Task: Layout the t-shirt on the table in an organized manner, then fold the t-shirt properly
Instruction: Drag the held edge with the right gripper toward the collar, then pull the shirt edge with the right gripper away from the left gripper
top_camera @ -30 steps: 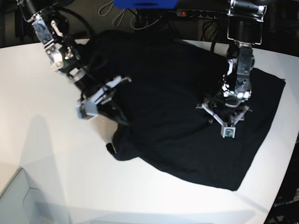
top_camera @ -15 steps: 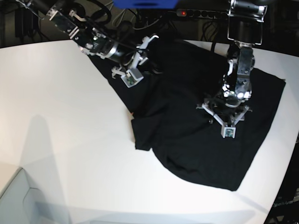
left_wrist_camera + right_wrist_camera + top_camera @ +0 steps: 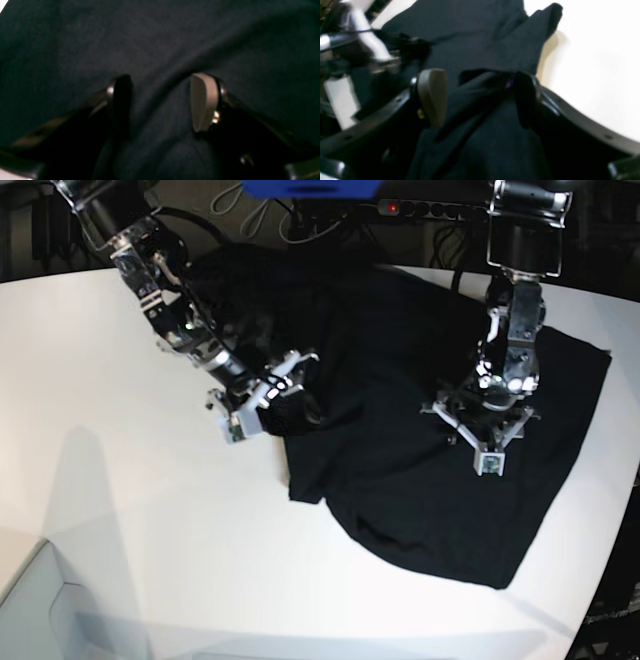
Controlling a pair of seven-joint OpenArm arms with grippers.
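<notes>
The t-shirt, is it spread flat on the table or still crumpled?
Still crumpled: the t-shirt lies bunched, with folds near the right gripper and an uneven outline on the table.

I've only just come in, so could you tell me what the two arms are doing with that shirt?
Both arms are working on the black t-shirt, which lies rumpled on the white table, not yet flat or folded. The left gripper is pressed down on the shirt's middle with its jaws apart, cloth lying between them. The right gripper is moving above the shirt's bunched edge, jaws wide, with the fabric lying below its fingers.
</notes>
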